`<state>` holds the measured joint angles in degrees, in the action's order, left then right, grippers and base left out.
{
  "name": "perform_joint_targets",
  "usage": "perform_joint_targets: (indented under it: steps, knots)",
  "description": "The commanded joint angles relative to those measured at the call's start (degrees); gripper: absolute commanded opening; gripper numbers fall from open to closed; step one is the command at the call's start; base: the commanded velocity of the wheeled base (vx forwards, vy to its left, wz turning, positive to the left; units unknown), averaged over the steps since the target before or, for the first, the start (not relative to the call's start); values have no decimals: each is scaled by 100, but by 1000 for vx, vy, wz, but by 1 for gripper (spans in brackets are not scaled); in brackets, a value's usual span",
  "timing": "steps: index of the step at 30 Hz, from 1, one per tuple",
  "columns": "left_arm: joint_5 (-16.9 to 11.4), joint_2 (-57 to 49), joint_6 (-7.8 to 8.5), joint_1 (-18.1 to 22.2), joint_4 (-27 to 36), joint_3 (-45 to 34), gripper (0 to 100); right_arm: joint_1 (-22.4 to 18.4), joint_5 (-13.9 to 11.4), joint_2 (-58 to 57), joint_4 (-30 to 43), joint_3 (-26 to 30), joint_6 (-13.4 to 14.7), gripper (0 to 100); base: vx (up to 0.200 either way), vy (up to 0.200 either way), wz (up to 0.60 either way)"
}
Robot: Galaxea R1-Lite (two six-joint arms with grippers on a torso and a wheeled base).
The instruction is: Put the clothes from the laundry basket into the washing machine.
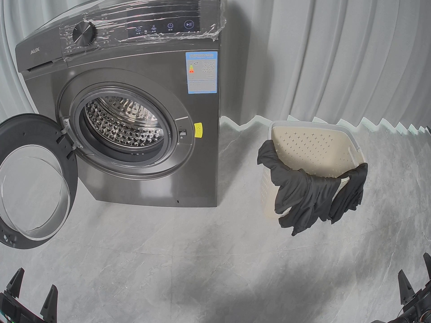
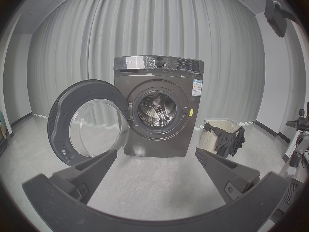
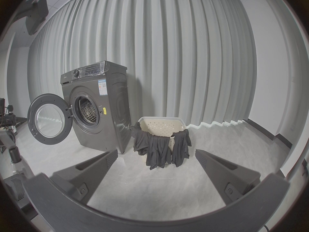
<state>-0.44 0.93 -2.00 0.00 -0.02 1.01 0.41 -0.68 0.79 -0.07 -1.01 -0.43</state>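
On floor [image 1: 179, 265], robot's left: washing machine [image 1: 202, 158], door [image 1: 27, 128] swung wide open.
laundry basket [image 1: 314, 149]: on floor to machine's right, near it, not touching.
clothes [image 1: 310, 194]: dark, draped over basket's near rim, hanging down outside.
left gripper [image 1: 35, 288]: low, well short of machine, jaws released, holding nothing.
right gripper [image 1: 414, 270]: low, short of basket, jaws released, holding nothing.

A grey metal front-loading washing machine [image 1: 202, 158] stands on a pale stone-tiled floor [image 1: 179, 256], its round glass-paned door [image 1: 33, 189] swung open to the left. Just to its right sits a cream perforated plastic laundry basket [image 1: 314, 151], with dark clothes [image 1: 305, 194] draped over its near rim. A pleated white curtain [image 1: 336, 45] hangs behind both.
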Motion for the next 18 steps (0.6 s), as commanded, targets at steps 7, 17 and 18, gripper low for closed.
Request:
perform_joint_targets:
  steps: [7,17,18]
  knots:
    - [0,-93,-11,0,-6,-92,100,2,-2,-79,-1,101,-1,100,0,-57,0]
    - [0,-93,-11,0,-6,-92,100,2,-2,-79,-1,101,-10,100,180,0,0]
    - [0,-93,-11,0,-6,-92,100,2,-2,-79,-1,101,-1,100,200,0,0]
